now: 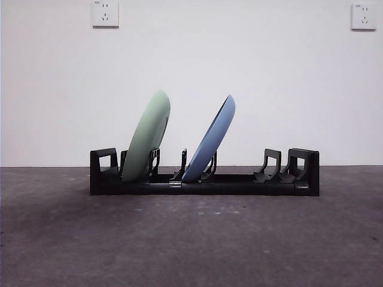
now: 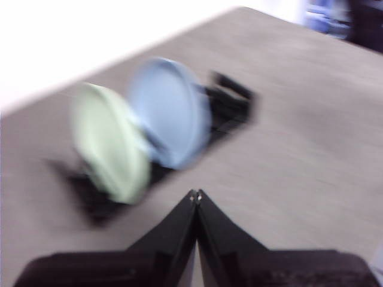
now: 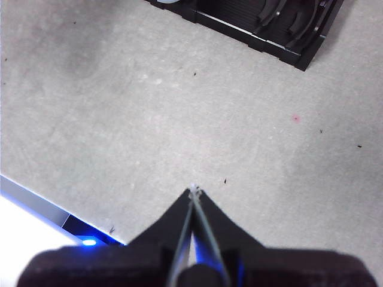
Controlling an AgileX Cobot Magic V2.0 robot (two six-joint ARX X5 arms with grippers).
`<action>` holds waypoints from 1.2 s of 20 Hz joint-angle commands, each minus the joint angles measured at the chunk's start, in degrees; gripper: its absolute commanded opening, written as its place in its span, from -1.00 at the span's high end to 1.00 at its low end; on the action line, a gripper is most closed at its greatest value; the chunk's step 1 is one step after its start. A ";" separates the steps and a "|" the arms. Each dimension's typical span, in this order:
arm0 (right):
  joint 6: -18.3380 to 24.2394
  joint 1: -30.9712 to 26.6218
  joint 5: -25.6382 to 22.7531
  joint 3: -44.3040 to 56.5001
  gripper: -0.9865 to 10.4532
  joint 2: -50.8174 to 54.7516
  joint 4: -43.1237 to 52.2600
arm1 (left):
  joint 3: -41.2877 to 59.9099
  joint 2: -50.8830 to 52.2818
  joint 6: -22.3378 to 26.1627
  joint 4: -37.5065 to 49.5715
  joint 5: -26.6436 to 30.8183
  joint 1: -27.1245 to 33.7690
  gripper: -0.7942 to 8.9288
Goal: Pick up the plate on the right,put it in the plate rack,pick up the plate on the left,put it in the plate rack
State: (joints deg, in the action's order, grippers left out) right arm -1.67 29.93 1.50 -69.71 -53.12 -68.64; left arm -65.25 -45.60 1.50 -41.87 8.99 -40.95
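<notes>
The long black plate rack (image 1: 239,182) stands across the middle of the grey table. A pale green plate (image 1: 146,137) leans in its left slots and a blue plate (image 1: 210,140) leans in the middle slots, both tilted to the right. The blurred left wrist view shows the green plate (image 2: 108,143) and blue plate (image 2: 167,110) in the rack (image 2: 230,98), with my left gripper (image 2: 195,195) shut and empty, well back from them. My right gripper (image 3: 193,191) is shut and empty above bare table, away from the rack's end (image 3: 287,30). Neither arm shows in the front view.
A white wall with two sockets (image 1: 105,13) stands behind the rack. The table's edge with a blue light (image 3: 90,242) lies close to my right gripper. Several prongs at the rack's right end (image 1: 272,164) hold nothing.
</notes>
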 commanded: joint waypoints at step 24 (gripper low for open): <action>-0.24 0.07 -0.07 0.50 0.82 0.04 1.79 | 58.18 38.25 10.27 40.15 -20.79 38.88 0.84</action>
State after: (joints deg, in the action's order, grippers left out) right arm -1.67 29.93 1.50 -69.71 -53.12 -67.22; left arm -7.38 -7.64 13.19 -2.63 -12.14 -2.28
